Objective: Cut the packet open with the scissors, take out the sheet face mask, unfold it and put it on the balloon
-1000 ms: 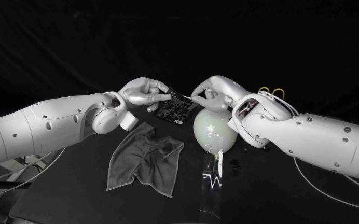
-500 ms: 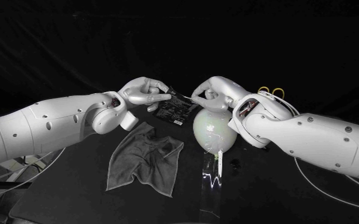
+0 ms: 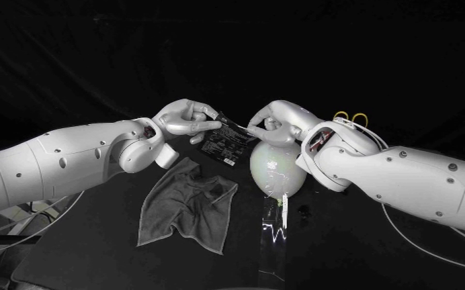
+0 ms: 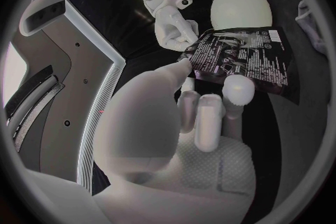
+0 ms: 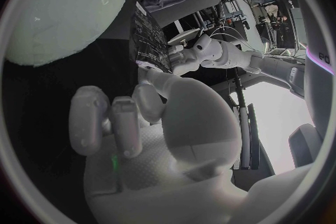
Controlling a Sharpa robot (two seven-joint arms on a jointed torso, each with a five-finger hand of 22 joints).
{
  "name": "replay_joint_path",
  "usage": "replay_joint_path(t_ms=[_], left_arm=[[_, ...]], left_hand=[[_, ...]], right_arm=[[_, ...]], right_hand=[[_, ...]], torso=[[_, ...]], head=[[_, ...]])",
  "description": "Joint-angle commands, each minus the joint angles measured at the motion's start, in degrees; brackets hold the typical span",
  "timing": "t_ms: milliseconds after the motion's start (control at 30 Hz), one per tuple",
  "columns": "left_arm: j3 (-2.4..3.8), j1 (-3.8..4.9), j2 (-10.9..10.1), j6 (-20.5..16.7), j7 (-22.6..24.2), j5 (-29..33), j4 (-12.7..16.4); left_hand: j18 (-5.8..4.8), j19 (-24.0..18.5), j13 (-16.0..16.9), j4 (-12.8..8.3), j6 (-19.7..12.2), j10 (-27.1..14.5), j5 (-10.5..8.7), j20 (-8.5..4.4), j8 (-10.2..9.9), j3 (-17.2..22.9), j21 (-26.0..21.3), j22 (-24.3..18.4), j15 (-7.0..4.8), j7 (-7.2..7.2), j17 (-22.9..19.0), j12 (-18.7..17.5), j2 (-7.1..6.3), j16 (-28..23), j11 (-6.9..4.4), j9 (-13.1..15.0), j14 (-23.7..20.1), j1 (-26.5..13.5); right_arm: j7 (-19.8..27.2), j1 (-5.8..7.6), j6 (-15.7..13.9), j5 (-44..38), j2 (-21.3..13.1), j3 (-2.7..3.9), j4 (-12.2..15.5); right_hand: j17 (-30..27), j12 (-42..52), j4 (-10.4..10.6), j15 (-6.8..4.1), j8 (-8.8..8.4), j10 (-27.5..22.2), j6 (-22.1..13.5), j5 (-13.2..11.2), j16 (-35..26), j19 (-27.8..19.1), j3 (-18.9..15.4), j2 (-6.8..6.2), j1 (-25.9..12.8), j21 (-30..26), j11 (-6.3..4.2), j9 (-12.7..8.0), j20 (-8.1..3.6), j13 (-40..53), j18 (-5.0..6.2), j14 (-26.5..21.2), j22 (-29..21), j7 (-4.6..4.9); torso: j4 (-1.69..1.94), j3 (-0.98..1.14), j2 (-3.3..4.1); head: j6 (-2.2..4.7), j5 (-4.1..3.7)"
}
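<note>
Packet position: packet (image 3: 225, 141) is held in the air between both hands, just beside the top of the balloon (image 3: 278, 168).
Left hand (image 3: 186, 121): fingers clamped on one upper corner.
Right hand (image 3: 271, 119): fingertips pinched on the opposite corner.
Scissors (image 3: 350, 117): on the table behind the right arm.
Technique: probably tension the top edge evenly, without crumpling the mask inside.

Glossy white arm shells (image 3: 92, 157), small dark screws (image 3: 64, 163); silver fingers (image 4: 209, 123), mesh-textured palm (image 4: 210, 171)

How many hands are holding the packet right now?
2. The left hand pinches one edge of the packet, and the right hand pinches the opposite edge. The fingers partly hide both contact points.
</note>
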Motion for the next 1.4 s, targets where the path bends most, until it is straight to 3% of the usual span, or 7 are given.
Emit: replay_joint_path(t_ms=[33, 333, 900, 1100, 1133, 1167, 1400], left_arm=[[0.08, 0.08, 0.2, -0.3, 0.9, -0.5, 0.1], [0.08, 0.08, 0.3, -0.4, 0.8, -1.0, 0.2], [0.08, 0.08, 0.5, -0.4, 0.8, -1.1, 0.7], [0.08, 0.08, 0.6, -0.5, 0.7, -1.1, 0.7], [0.08, 0.08, 0.6, -0.6, 0.7, -1.1, 0.7], [0.08, 0.08, 0.6, -0.6, 0.7, -1.1, 0.7], [0.08, 0.08, 0.6, -0.8, 0.6, -1.1, 0.6]], left_hand=[[0.39, 0.4, 0.2, 0.0, 0.0, -0.1, 0.25, 0.2, 0.3, 0.3, 0.3, 0.1, -0.16, 0.2, 10.4, 0.2, 0.61, 0.3, 0.22, 3.0, 4.4, 0.0], [0.39, 0.4, 0.2, 0.0, 0.0, -0.1, 0.25, 0.2, 0.3, 0.3, 0.3, 0.1, -0.16, 0.2, 10.4, 0.2, 0.61, 0.3, 0.22, 3.0, 4.4, 0.0], [0.36, 0.6, 0.2, -0.2, 0.0, -0.1, 0.25, 0.22, 0.4, 0.5, 0.3, 0.3, -0.15, 0.22, 10.4, 0.2, 0.58, 0.3, 0.24, 3.0, 4.4, -0.2], [0.36, 0.6, 0.2, -0.2, 0.0, -0.1, 0.25, 0.22, 0.4, 0.5, 0.3, 0.3, -0.15, 0.22, 10.4, 0.2, 0.58, 0.3, 0.24, 3.0, 4.4, -0.2], [0.36, 0.6, 0.2, -0.2, 0.0, -0.1, 0.25, 0.22, 0.4, 0.5, 0.3, 0.3, -0.15, 0.22, 10.4, 0.2, 0.58, 0.3, 0.24, 3.0, 4.4, -0.2], [0.36, 0.6, 0.2, -0.2, 0.0, -0.1, 0.25, 0.22, 0.4, 0.5, 0.3, 0.3, -0.15, 0.22, 10.4, 0.2, 0.58, 0.3, 0.24, 3.0, 4.4, -0.2], [0.36, 0.6, 0.1, -0.2, 0.0, -0.2, 0.25, 0.22, 0.4, 0.6, 0.4, 0.3, -0.14, 0.23, 10.4, 0.2, 0.58, 0.3, 0.26, 3.1, 4.4, -0.2]], right_arm=[[0.2, -0.02, 2.8, 0.2, -0.1, 0.01, 0.4], [0.1, -0.01, 4.9, 1.2, -0.2, 0.01, 0.5], [-0.6, 0.01, 4.6, 0.4, 0.7, 0.01, -0.4], [-0.1, 0.04, 3.2, 0.4, 0.5, 0.01, -0.1], [0.0, 0.05, 2.8, 0.5, 0.5, 0.01, 0.0], [0.1, 0.05, 2.4, 0.6, 0.4, 0.01, 0.0], [0.5, 0.07, 1.3, 1.2, 0.2, 0.01, 0.1]], right_hand=[[12.7, 19.6, 1.0, -0.56, 0.62, 5.4, 0.5, 0.3, 0.3, -0.1, 0.0, 0.76, -1.0, 0.1, -1.09, 0.6, -0.38, 21.1, -0.95, 5.4, 9.9, -0.15], [12.8, 19.7, 2.2, -0.85, 1.89, 5.5, 0.6, 0.3, 0.3, -0.2, -0.1, 1.36, -2.1, -0.1, -1.45, 2.2, -0.61, 21.3, -0.91, 5.5, 9.9, -0.55], [12.7, 20.0, 1.6, -1.64, 4.47, 5.7, 0.7, 0.3, 0.3, 0.0, -0.3, -1.65, -1.5, 0.1, -2.35, 5.3, -1.29, 21.6, -0.96, 5.4, 10.1, -1.55], [12.5, 19.5, 0.7, -1.47, 3.99, 5.5, -1.8, 0.3, 0.2, -0.2, -1.7, -5.25, -1.6, -0.4, -1.99, 5.8, -1.35, 21.2, -0.9, 5.4, 10.0, -1.02], [12.5, 19.5, 0.7, -1.47, 3.99, 5.5, -1.8, 0.3, 0.2, -0.2, -1.7, -5.25, -1.6, -0.4, -1.99, 5.8, -1.35, 21.2, -0.9, 5.4, 10.0, -1.02], [12.5, 19.2, 1.3, -1.19, 3.41, 5.3, -2.9, 0.2, 0.2, -0.3, -3.0, -6.67, -2.7, -0.5, -1.55, 5.7, -1.24, 21.0, -0.89, 5.4, 9.9, -0.46], [12.5, 18.4, 2.7, -0.49, 2.3, 4.9, -4.6, 0.3, 0.2, -0.6, -4.8, -7.96, -4.1, -1.1, -0.74, 5.5, -0.75, 20.5, -0.82, 5.4, 9.8, 0.44]], torso=[[-0.04, 0.01, -0.03], [-0.01, 0.0, -0.01], [0.02, -0.03, 0.0], [-0.03, 0.0, -0.02], [-0.06, 0.01, -0.02], [-0.07, 0.02, -0.03], [-0.06, 0.03, -0.02]], head=[[0.03, 0.06], [0.09, -0.11], [0.21, -0.13], [0.21, 0.06], [0.17, 0.07], [0.19, 0.08], [0.35, 0.07]])
